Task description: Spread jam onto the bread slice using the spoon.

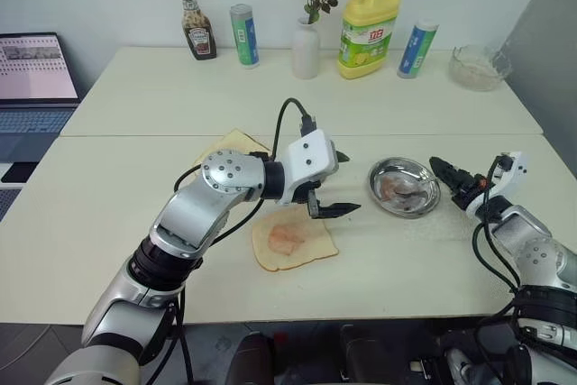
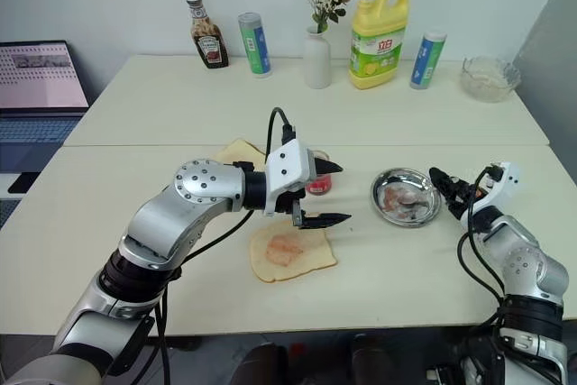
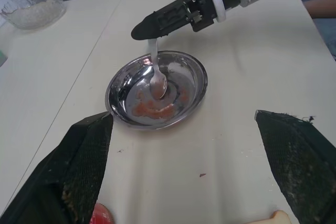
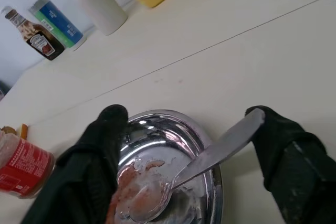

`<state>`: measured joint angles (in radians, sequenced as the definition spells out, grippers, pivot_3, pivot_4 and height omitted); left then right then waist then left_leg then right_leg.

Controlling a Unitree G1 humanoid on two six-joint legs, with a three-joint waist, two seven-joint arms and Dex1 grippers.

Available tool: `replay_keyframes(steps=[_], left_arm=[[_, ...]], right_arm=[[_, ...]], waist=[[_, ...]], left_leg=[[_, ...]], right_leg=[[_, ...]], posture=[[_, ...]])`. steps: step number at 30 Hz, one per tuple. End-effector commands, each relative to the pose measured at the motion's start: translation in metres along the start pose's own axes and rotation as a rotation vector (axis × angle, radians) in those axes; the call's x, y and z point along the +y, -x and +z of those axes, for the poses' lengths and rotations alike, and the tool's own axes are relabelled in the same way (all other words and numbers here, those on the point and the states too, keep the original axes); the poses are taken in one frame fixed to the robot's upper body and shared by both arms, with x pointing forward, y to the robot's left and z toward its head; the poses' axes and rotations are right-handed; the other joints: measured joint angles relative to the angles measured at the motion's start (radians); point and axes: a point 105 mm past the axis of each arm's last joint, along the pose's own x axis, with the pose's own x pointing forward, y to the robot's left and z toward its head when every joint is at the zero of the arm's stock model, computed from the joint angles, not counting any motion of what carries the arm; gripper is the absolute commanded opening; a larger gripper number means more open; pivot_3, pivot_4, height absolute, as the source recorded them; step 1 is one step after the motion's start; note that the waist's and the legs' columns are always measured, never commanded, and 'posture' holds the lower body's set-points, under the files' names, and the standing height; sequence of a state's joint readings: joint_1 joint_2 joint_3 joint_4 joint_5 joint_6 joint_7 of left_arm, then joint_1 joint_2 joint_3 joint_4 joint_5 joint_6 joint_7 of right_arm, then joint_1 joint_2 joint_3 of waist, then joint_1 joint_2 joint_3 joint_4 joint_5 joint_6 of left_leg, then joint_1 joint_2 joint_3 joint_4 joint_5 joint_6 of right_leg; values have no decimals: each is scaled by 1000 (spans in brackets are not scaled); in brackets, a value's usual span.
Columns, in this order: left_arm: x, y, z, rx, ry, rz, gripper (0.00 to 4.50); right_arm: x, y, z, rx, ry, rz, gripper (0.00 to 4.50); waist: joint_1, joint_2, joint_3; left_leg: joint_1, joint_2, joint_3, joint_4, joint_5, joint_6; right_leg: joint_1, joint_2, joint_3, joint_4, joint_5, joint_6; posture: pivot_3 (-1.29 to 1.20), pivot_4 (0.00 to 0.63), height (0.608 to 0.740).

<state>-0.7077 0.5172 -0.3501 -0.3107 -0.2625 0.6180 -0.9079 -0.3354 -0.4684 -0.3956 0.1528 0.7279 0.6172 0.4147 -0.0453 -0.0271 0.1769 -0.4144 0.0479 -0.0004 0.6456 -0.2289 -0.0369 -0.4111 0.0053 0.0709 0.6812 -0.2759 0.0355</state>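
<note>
Your spoon lies with its bowl down in the round steel dish and its slim handle slanting up and out over the dish's right rim, toward the right gripper. Long axis runs roughly left-right across the worktop, bowl end to the left. The bowl is smeared pink and rests in a thin film of jam residue on the dish floor. The metal is shiny; the dish is shallow and mirror-bright.

Your right gripper stands wide, fingers parted on either side of the handle. In the right wrist view the handle tip sits against one black finger; the other finger is clear of it. You cannot tell from these frames whether the spoon is still borne by that finger or simply leaning on the dish rim.

The bread slice lies flat on the near worktop, left of the dish and well apart from it. It is pale tan and roughly square with soft rounded corners, and a pinkish patch of jam is spread at its centre.

Your left gripper hovers well above the worktop, near the slice's far right corner, pointing right toward the dish, fingers spread wide and empty.

A small red-labelled jar stands just beyond the left gripper. A second slice lies farther back.
</note>
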Motion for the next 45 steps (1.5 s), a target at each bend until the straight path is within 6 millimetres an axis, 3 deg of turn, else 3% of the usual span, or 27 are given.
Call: replay_keyframes(steps=[1,12,20,28,35,39,42,45], left_arm=[[1,1,10,-30,-48,5,4500],[4,2,8,-30,-49,9,4500],[5,1,7,-31,-57,13,4500],[5,1,7,-31,-62,17,4500],[8,4,7,-38,-59,41,4500],[20,20,6,-34,-60,104,4500],[40,53,0,11,-58,229,4500],[45,92,-16,89,-16,296,4500]], right_arm=[[3,3,18,-56,183,-3,4479],[7,3,15,-79,323,13,4479],[11,7,2,-16,457,77,4479],[-5,7,17,-94,567,-52,4479],[5,5,32,-187,589,-42,4479],[25,12,45,-226,552,46,4479],[51,26,59,-223,578,154,4479],[70,46,57,-133,658,270,4479]], waist=[[0,0,0],[1,0,0],[2,0,0],[4,0,0],[4,0,0],[5,0,0],[4,1,0],[6,1,0]], left_leg=[[0,0,0,0,0,0],[0,0,0,0,0,0],[0,0,0,0,0,0],[0,0,0,1,0,0],[1,0,0,1,0,0],[1,0,0,1,0,0],[1,0,0,0,0,0],[1,0,-1,0,0,0]], right_leg=[[0,0,0,0,0,0],[0,0,0,0,0,0],[0,0,0,0,0,0],[0,0,0,0,0,0],[0,0,0,1,0,0],[0,0,0,1,0,0],[0,0,0,1,0,0],[0,0,-1,1,0,0]], posture=[[0,150,740],[0,150,740],[0,150,740],[0,150,740],[0,150,740],[0,150,740],[0,150,740],[0,150,740]])
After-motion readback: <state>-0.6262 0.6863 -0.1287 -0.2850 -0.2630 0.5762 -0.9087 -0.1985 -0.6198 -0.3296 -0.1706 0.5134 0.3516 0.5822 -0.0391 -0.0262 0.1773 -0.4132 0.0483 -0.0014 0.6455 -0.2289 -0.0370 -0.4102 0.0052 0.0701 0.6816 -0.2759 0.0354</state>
